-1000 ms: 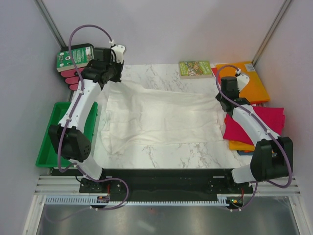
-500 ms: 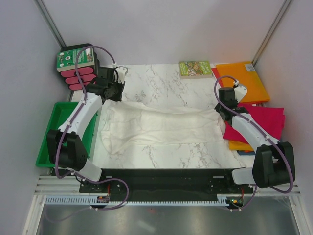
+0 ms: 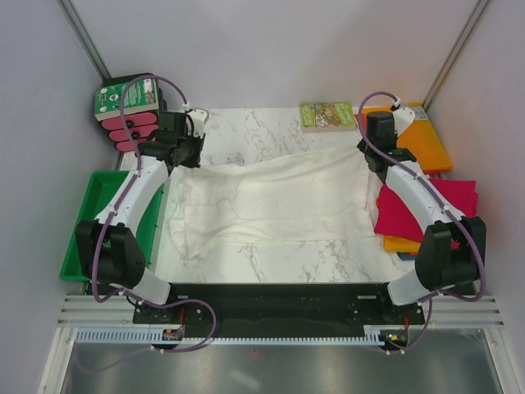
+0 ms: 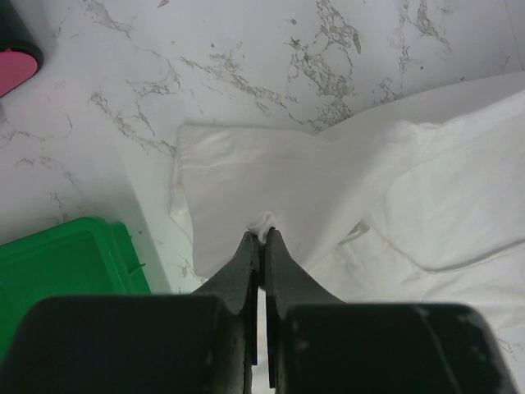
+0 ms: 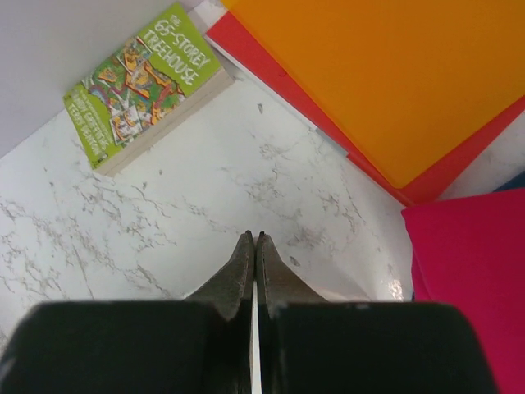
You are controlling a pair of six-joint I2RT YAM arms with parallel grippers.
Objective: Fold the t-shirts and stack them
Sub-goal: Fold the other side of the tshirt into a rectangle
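The left tool point(image 4: 262, 234) is pressed together, pinching a small pucker of the white t-shirt point(image 3: 271, 201) near its far left corner. The right tool point(image 5: 255, 238) is pressed together too, at the shirt's far right corner, though its own camera hides the pinch itself. Just beyond the right tool lie the green book point(image 5: 143, 82) and a flat orange item point(image 5: 394, 74). A magenta t-shirt point(image 3: 431, 205) lies beside that arm. A green tray point(image 3: 86, 230) sits left of the worktop point(image 3: 271, 258). The white shirt lies spread across the middle of the marble, thin and wrinkled, with its near half flat.
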